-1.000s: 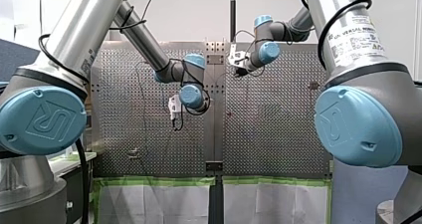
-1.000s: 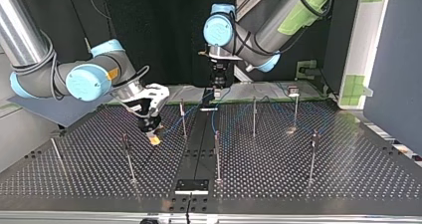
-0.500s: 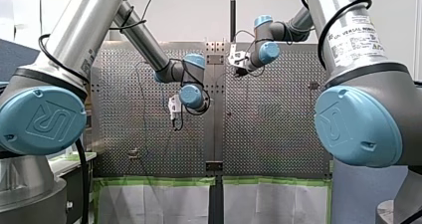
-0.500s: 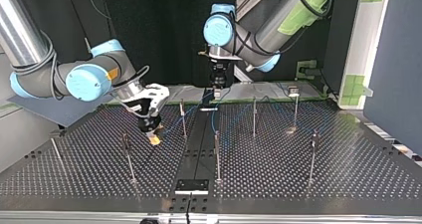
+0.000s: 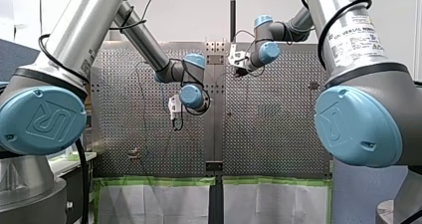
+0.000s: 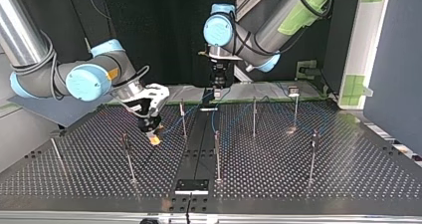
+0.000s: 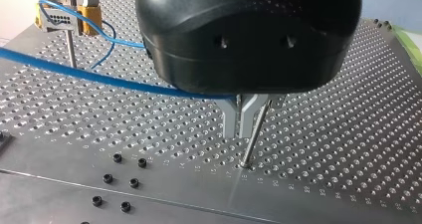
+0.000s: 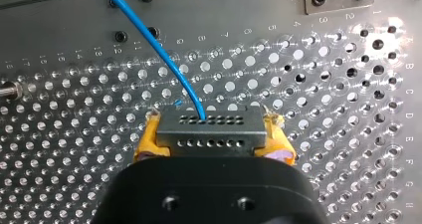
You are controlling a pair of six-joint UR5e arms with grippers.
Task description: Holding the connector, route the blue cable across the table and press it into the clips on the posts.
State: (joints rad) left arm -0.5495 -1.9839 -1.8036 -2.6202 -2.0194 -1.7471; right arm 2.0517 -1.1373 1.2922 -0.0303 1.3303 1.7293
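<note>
Nearest in the top view, a row of thin upright posts (image 6: 217, 158) stands on the perforated metal worktop (image 6: 298, 184). Just behind them, at that view's left, my right claw (image 6: 155, 138) hangs low over the worktop, well apart from any post. The right wrist view shows it clenched: its yellow pads (image 8: 149, 139) squeeze the 2 ends of a grey connector (image 8: 209, 129) with 2 rows of small holes. The blue cable (image 8: 159, 45) leaves the connector's middle and curves away across the worktop.

Farther back, near the centre seam, my left claw (image 7: 241, 122) points straight down. Its 2 metal fingers look closed on the blue cable, which runs in under the claw body, and a slanted post (image 7: 255, 134) stands just beside them. A small clip (image 6: 293, 90) tops a far post at the view's right. Whether any clip already holds the cable is too small to tell.

This looks like the routing step, with the cable strung between both claws. The next move likely calls for carrying the connector toward a post, lining the taut cable over its clip, then pressing down without loosening either grip.
</note>
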